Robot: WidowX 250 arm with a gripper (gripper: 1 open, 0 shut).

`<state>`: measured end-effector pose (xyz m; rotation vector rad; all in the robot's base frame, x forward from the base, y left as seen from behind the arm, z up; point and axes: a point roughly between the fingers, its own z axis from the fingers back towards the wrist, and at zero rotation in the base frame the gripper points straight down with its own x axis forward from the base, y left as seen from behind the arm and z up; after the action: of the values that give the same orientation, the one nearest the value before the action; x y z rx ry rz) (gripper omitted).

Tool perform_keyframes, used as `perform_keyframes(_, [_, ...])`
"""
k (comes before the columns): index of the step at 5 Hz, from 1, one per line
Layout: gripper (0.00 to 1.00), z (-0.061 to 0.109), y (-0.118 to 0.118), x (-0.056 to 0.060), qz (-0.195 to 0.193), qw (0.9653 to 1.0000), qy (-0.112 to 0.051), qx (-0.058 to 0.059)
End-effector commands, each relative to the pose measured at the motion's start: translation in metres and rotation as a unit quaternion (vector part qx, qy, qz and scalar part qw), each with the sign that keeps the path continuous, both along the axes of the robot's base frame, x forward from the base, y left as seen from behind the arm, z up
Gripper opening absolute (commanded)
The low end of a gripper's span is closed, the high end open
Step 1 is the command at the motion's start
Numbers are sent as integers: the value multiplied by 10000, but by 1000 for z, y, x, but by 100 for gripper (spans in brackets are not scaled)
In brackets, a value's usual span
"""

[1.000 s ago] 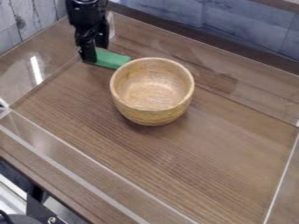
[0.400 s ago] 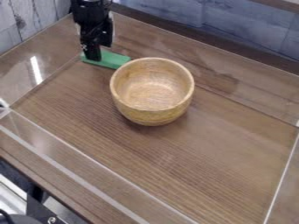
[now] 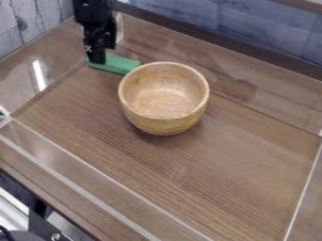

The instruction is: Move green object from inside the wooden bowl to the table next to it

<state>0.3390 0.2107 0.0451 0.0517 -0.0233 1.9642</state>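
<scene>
The green object, a small flat bright-green block, lies on the table just beyond the wooden bowl, up and to its left, close to the rim. The bowl's hollow holds nothing. My gripper is black and hangs pointing down over the block's far-left end. Its fingers stand open, apart from the block, with nothing between them.
Clear acrylic walls ring the tabletop, one running close behind the gripper at the upper left. A grey plank wall lies behind the table.
The gripper has lifted slightly off the green block's end and rolled a little; the block and bowl have stayed put.
</scene>
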Motion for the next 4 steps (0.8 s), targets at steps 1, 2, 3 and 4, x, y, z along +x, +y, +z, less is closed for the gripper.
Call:
perform_keyframes(1, [100, 47, 7, 14, 167, 9982, -490, 317])
perform_keyframes(2, [0, 44, 2, 22, 243, 9980, -485, 320])
perform_keyframes(3, [0, 32, 3, 28, -7, 9984, -485, 305])
perform_keyframes(4, [0, 21, 2, 30, -280, 9980, -497, 286])
